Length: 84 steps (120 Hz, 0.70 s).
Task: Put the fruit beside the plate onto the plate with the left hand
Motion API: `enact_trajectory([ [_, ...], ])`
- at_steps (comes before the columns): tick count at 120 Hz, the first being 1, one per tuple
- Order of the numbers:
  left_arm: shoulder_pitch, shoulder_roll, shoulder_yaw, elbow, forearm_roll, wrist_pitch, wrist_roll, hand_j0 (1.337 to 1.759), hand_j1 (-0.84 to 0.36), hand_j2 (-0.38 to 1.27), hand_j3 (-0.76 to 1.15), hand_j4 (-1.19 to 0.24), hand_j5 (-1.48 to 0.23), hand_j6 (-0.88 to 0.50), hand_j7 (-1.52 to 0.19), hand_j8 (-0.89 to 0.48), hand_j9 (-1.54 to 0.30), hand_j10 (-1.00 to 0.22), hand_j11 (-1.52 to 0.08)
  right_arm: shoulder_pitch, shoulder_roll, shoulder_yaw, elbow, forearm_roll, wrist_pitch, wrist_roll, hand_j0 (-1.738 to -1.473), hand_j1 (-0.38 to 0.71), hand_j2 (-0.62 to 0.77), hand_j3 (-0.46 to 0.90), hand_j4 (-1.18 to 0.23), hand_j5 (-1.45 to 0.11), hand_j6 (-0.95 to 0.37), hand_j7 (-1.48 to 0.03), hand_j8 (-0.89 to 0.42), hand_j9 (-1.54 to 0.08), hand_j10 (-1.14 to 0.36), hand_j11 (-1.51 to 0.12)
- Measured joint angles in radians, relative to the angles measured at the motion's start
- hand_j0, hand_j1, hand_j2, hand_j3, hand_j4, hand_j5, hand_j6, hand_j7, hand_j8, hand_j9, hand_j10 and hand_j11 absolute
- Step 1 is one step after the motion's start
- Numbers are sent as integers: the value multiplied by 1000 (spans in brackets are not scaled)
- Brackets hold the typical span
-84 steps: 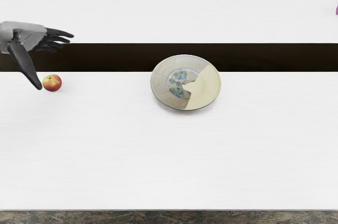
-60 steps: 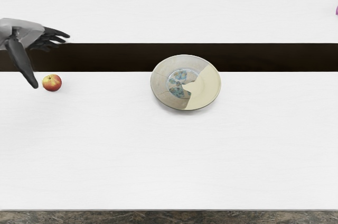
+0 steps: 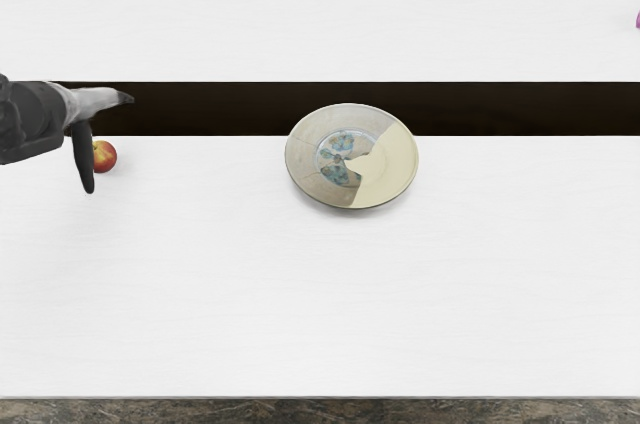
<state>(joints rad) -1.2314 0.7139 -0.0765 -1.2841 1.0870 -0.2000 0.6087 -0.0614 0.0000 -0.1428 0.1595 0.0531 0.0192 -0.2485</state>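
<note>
A small red apple (image 3: 106, 156) lies on the white table near the left edge, well to the left of the plate (image 3: 393, 162). The plate is round, part grey-green with a blue pattern and part cream, and nothing lies on it. My left hand (image 3: 103, 136) comes in from the left edge and is open at the apple. Its dark thumb (image 3: 84, 162) hangs down just left of the fruit and covers the apple's left side. Its fingers (image 3: 108, 97) reach right behind and above the fruit. The hand holds nothing. The right hand does not show.
A dark gap (image 3: 500, 108) runs across between the near table top and the far one; the plate's back rim overlaps it. A small purple object (image 3: 637, 19) peeks in at the far right edge.
The left hand has dropped and turned, coming closer to the apple; its thumb now overlaps the apple's left side. Apple and plate have not moved.
</note>
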Motion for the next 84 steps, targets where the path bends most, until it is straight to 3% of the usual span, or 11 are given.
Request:
enact_trajectory([
  [19, 11, -20, 34, 12, 71, 104, 2, 1658, 191, 29, 0, -139, -174, -140, -174, -140, -173, -138, -173, 0, 0, -1, 0, -1, 0, 0, -1658, -349, 0, 0, 0, 0, 0, 0, 0, 0, 0, 0],
  [38, 27, -118, 109, 103, 105, 193, 2, 1658, 96, 45, 0, -219, -278, -220, -277, -220, -277, -218, -277, 0, 0, 0, 0, -1, 1, 0, -1658, -349, 0, 0, 0, 0, 0, 0, 0, 0, 0, 0],
  [84, 66, -166, 194, 202, 119, 284, 2, 1658, 31, 57, 0, -273, -349, -274, -349, -274, -348, -272, -348, 0, 0, 0, 0, -1, -2, 0, -1658, -349, 0, 0, 0, 0, 0, 0, 0, 0, 0, 0],
])
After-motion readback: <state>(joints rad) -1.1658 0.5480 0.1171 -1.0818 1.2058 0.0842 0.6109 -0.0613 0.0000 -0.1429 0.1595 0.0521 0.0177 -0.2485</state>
